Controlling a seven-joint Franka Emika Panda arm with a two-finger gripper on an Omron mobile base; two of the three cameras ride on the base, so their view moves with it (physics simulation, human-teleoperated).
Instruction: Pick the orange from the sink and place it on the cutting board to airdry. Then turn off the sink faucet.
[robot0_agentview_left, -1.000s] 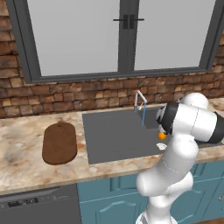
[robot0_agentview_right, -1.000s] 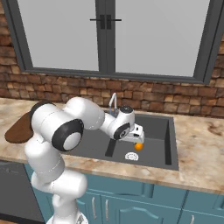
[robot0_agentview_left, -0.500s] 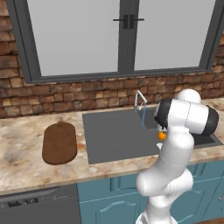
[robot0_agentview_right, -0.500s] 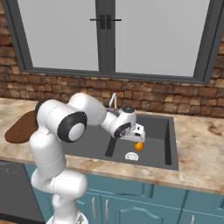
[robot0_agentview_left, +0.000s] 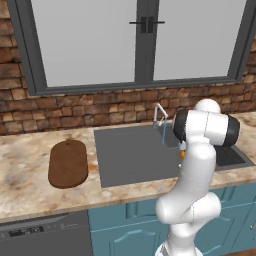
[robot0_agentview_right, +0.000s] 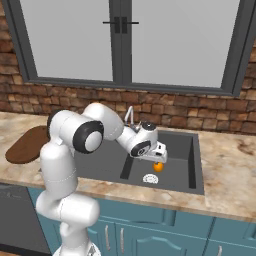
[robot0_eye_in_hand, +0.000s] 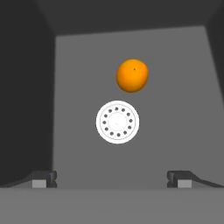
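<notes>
Arm: white, dark joints; rises from 5 o'clock in the left base view, from 7 o'clock in the right base view. Upper links fold forward and downward.

Wrist: bent down, hand pointing toward the floor below it.

Gripper (robot0_agentview_right: 155, 161): white body at the arm's end, seen in the right base view toward 3 o'clock of the elbow.

Fingertips (robot0_eye_in_hand: 43, 178): two small dark tips at 7 and 5 o'clock in the hand view, set wide apart, nothing between them.
</notes>
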